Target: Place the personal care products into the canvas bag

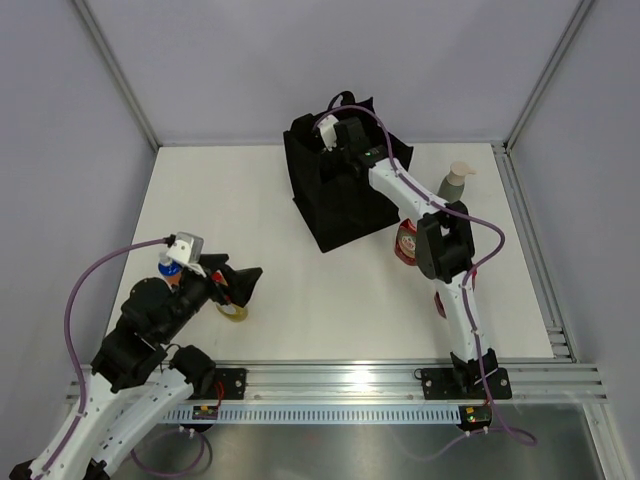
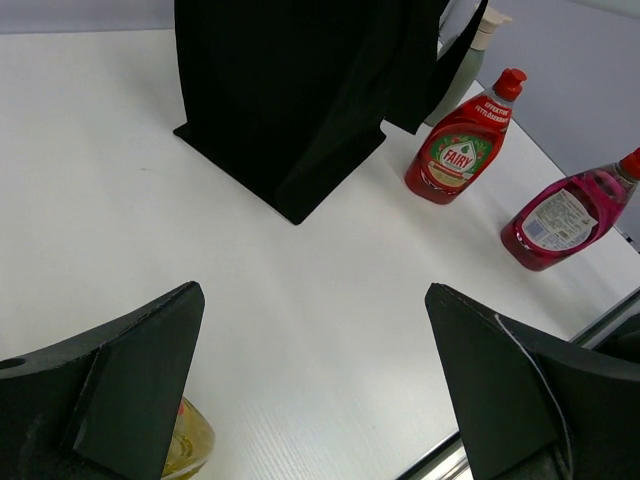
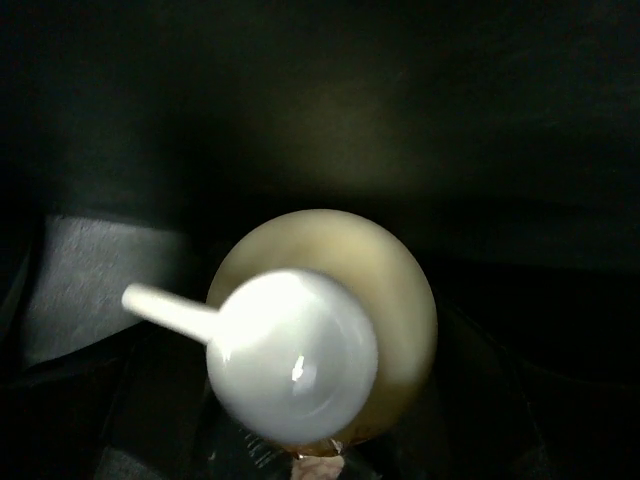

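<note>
Top external view has the right arm [image 1: 445, 250] stretched far over the surface [image 1: 220, 200], its wrist dipped into the open mouth of the bag [image 1: 335, 205], which stands upright at the far middle. Entering from above looks like the only way in, since the bag's walls are tall.

Right wrist view looks straight down the dark inside onto a cream bottle [image 3: 400, 290] with a white pump head [image 3: 295, 355], upright and low in the bag. This looks like the drop-off of that bottle. The right fingers show in no view, so I cannot tell whether they grasp the bottle or are released.

Left wrist view shows the left fingers [image 2: 115, 385] spread wide and released, nothing between them. They hover over the near left of the surface, probably held back to keep clear of the other arm. A yellow bottle [image 2: 190, 440] sits just beside and below one finger, likely that arm's next pick.

Outside the bag on the right sit a red bottle [image 2: 455, 150] and a pink bottle [image 2: 560, 215]. A grey-green pump bottle [image 2: 468, 60] stands farther back by the bag's corner.
</note>
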